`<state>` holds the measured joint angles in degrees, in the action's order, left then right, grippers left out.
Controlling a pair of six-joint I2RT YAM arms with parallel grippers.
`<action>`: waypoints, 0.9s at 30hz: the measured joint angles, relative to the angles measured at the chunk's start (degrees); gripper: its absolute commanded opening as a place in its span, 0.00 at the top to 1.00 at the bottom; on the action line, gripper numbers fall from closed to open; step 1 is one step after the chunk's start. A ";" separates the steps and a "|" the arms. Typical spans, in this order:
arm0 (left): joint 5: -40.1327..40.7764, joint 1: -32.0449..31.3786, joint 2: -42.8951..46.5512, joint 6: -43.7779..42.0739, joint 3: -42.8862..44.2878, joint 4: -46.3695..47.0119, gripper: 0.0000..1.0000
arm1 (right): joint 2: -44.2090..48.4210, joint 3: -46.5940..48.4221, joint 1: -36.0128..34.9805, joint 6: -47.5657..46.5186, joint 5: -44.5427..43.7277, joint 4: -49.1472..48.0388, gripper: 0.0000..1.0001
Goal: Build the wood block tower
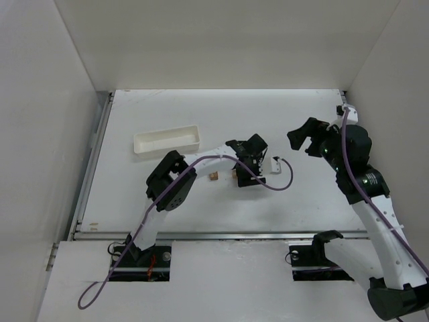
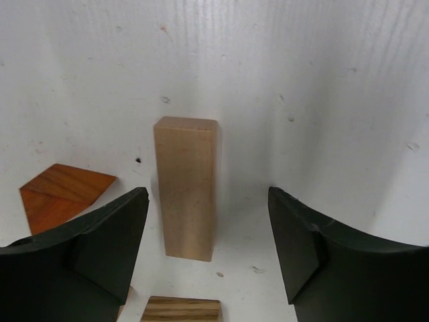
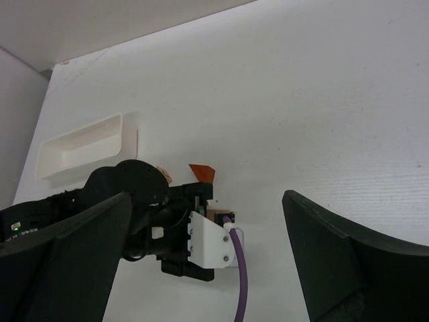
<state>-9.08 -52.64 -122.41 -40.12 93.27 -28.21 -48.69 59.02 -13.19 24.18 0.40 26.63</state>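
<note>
Left fingers spread wide, nothing pinched, and there's the long tan block right in the gap between them, touching neither finger. Upright or lying flat? Can't tell from the wrist view. Left of that block, apart from it, the orange-red wedge lies flat on the white surface, its near corner tucked behind one finger. On the near side of the block, just short of its end, a second block with darker grain peeks in at the bottom edge. From above, the left arm reaches over the middle of the surface, fingers pointed down at the block, and one more small tan piece sits alone just left of them. Farther left and beyond the block, well apart, lies the white tray. Off to the right of the block, well apart, the right fingers are spread too, holding nothing, raised above the surface and facing back toward the left arm, wedge and tray.
</note>
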 measured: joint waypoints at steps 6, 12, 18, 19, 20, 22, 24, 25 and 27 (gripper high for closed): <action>-1.92 0.48 1.16 1.22 0.20 -4.63 0.23 | 0.15 0.00 0.00 0.00 1.03 0.00 0.00; -2.05 1.60 13.29 5.75 -3.32 -4.44 0.21 | -0.55 0.15 0.00 0.00 2.54 0.35 0.00; 0.31 10.25 31.50 23.65 -10.01 3.96 0.21 | -3.65 1.05 0.00 0.02 3.13 0.37 0.00; 1.22 12.26 33.46 26.69 -11.13 4.83 0.21 | -4.70 1.05 -0.02 0.04 3.28 0.42 0.00; 2.43 14.27 34.97 29.68 -12.04 5.20 0.21 | -5.01 1.05 -0.02 0.04 3.28 0.46 0.00; 5.53 17.35 35.47 35.67 -12.63 4.63 0.23 | -6.08 1.05 -0.31 0.31 3.13 0.63 0.00; 6.62 18.14 34.38 40.61 -14.43 4.81 0.23 | -6.78 1.05 -0.83 0.96 2.95 1.09 0.00; 6.38 18.05 33.86 42.49 -15.93 4.79 0.23 | -7.06 1.05 -1.20 1.25 2.80 1.29 0.00; 5.60 17.66 32.22 47.21 -19.37 3.85 0.17 | -7.39 1.05 -2.03 1.68 2.38 1.46 0.00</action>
<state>-3.49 -34.98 -90.19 7.09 73.91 -24.36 -56.07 60.07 -15.22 25.87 2.79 28.10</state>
